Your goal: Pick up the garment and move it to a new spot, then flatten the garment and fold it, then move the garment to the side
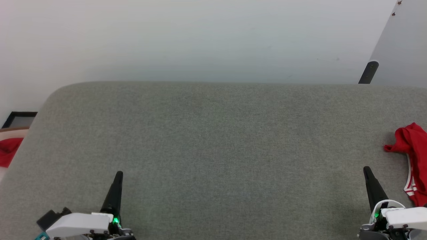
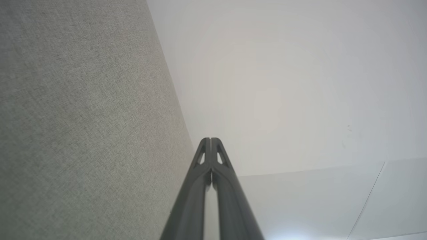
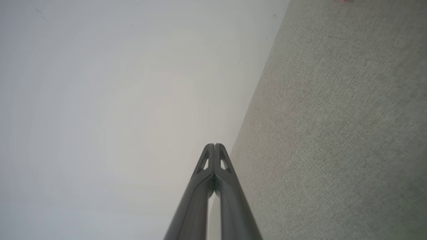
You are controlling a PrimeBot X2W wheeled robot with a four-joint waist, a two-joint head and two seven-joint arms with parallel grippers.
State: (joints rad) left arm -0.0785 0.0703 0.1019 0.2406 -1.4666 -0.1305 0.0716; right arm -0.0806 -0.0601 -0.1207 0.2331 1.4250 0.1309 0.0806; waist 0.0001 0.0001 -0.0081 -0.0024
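Near L: left pincer clenched, tips together, empty, low over grey bench. Near R: right pincer likewise clenched, empty.

Just R of it, a bit farther: garment, red w/ striped trim, bunched at bench's R edge. Partly cut off by view edge, so can't tell whether the rest is folded. Fits either a heap awaiting pickup or a piece already put aside.

Far L, off bench: small red cloth, not the task's item.

On any further grab, prob. risks:
- Dragging garment off the close R edge w/ a shallow pinch.
- Catching one layer only, leaving it twisted & hard to flatten.
- Misjudging the grasp w/ part of it outside head view.
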